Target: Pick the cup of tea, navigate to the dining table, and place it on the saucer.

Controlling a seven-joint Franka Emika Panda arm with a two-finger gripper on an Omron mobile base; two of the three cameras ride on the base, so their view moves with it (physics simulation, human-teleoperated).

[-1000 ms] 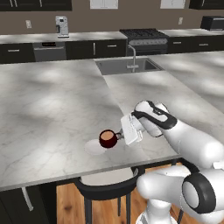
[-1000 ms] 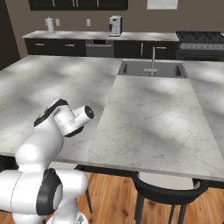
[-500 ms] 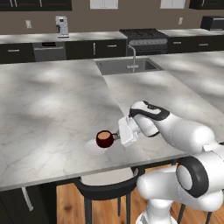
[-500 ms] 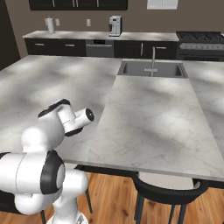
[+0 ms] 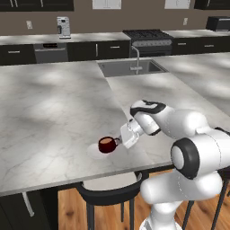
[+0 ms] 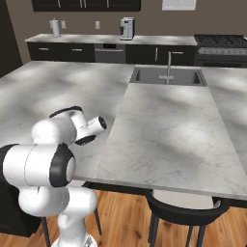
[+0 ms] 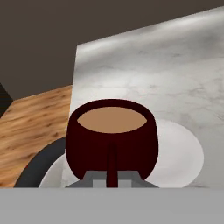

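Observation:
The maroon cup of tea (image 5: 107, 144) stands upright over the white saucer (image 5: 95, 151), near the front edge of the marble dining table (image 5: 54, 112); whether it touches the dish I cannot tell. My gripper (image 5: 120, 140) reaches in from the right and is shut on the cup's handle. In the hand view the cup (image 7: 111, 140) is close up, with light brown tea inside and its handle held at my gripper (image 7: 111, 180). The saucer (image 7: 183, 153) spreads out behind and to the right of it. The table (image 6: 159, 125) also fills the right base view.
A black stool (image 5: 112, 191) sits under the table edge just below the saucer, and another (image 6: 185, 210) shows in the right base view. A sink with faucet (image 5: 132, 67) is set in the table farther back. Stove (image 5: 148, 38) and coffee machine (image 5: 63, 27) stand along the back counter.
The gripper and cup have shifted slightly left and down over the saucer. The arm's elbow has risen.

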